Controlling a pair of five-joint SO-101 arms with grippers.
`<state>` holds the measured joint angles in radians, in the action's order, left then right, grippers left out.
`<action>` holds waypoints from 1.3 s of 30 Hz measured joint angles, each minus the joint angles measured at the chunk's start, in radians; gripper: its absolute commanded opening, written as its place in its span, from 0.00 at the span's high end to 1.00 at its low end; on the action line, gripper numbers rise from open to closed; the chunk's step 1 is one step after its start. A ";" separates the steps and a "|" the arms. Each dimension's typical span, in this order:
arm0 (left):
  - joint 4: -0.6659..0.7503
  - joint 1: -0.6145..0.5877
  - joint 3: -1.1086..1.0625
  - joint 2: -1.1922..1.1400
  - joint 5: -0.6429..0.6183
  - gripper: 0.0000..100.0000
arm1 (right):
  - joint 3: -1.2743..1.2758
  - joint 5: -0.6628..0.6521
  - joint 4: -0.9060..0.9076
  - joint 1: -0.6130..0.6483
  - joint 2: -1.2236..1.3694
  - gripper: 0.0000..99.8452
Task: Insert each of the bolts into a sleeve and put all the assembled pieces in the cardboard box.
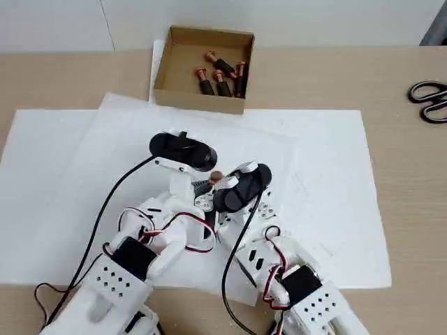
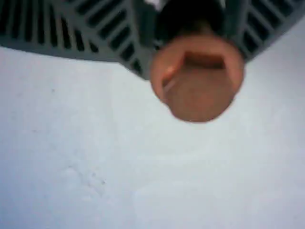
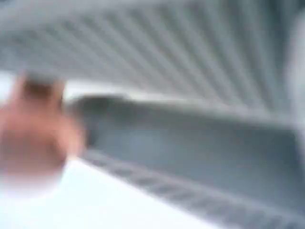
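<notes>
Nearest, the two arms rise from the near edge of the table, the left arm on the left and the right arm on the right; both lean inward over the white sheet that covers the middle of the table; their tips meet just above the sheet's centre, the left gripper and the right gripper almost touching. Between them sits a copper-coloured bolt; in the left wrist view its round head faces the camera, held clear of the sheet, with the left gripper's ribbed grey fingers closing in on either side of it, so that gripper appears clamped on the bolt; a dark shape lies directly behind the head, and whether it is a sleeve cannot be told. Whether the right gripper grasps anything cannot be told.

Farther off, past the sheet's far edge, stands the cardboard box, open at the top; four assembled pieces lie inside, dark sleeves with copper heads, bunched toward its right side. At the far right of the table lies a pair of scissors, well apart from the box.
</notes>
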<state>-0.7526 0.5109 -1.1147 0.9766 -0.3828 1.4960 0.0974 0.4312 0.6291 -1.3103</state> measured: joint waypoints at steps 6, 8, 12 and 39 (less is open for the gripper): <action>-0.017 -0.025 0.035 -0.006 -0.015 0.80 | -0.002 0.003 -0.002 -0.006 -0.002 1.00; -0.017 -0.063 0.048 -0.006 -0.021 0.80 | -0.002 0.003 -0.002 -0.002 -0.002 1.00; -0.089 -0.150 0.100 -0.006 -0.023 0.80 | -0.002 0.003 -0.002 -0.002 -0.002 1.00; -0.463 -0.592 0.279 -0.006 -0.023 0.81 | -0.830 -0.069 0.031 -0.296 0.735 1.00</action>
<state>-1.2160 -0.0813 -0.8355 0.9705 -0.4058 0.6659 0.0284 0.4618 0.3330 -0.5754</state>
